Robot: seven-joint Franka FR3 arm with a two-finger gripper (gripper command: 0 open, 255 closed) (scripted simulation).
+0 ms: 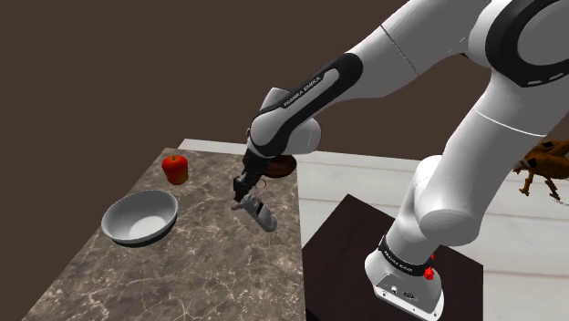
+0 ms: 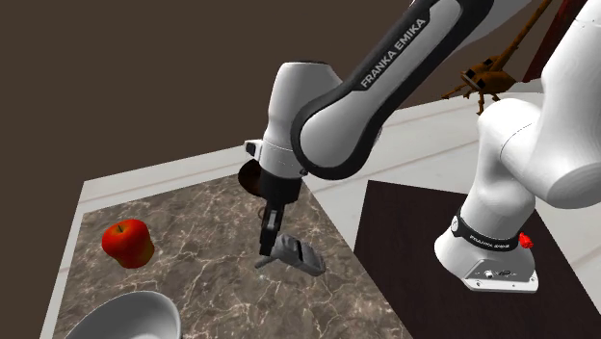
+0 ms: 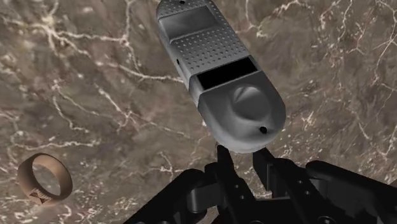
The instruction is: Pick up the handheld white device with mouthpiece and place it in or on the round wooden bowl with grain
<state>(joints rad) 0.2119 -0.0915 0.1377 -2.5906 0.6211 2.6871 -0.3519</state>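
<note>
The handheld device [image 1: 259, 212] is drawn grey, an oblong body with a perforated face and a dark slot [image 3: 219, 76]. It lies low over the marble countertop [image 1: 201, 264], and I cannot tell whether it touches. My gripper [image 1: 242, 192] points down at its rounded end, and the black fingers [image 3: 222, 159] stand close together, clasping that end [image 3: 245, 137]. In the second exterior view the gripper [image 2: 270, 229] is just above the device [image 2: 299, 255]. The brown round bowl [image 1: 284, 167] sits behind the forearm, mostly hidden, with its dark rim [image 2: 248, 179] showing beside the wrist.
A red apple [image 1: 175, 169] [image 2: 127, 243] stands near the counter's far edge. A larger grey bowl [image 1: 139, 218] [image 2: 123, 316] sits toward the shoulder view's left. A small brown ring [image 3: 43, 179] lies on the marble. The dark stand [image 1: 342, 264] borders the counter.
</note>
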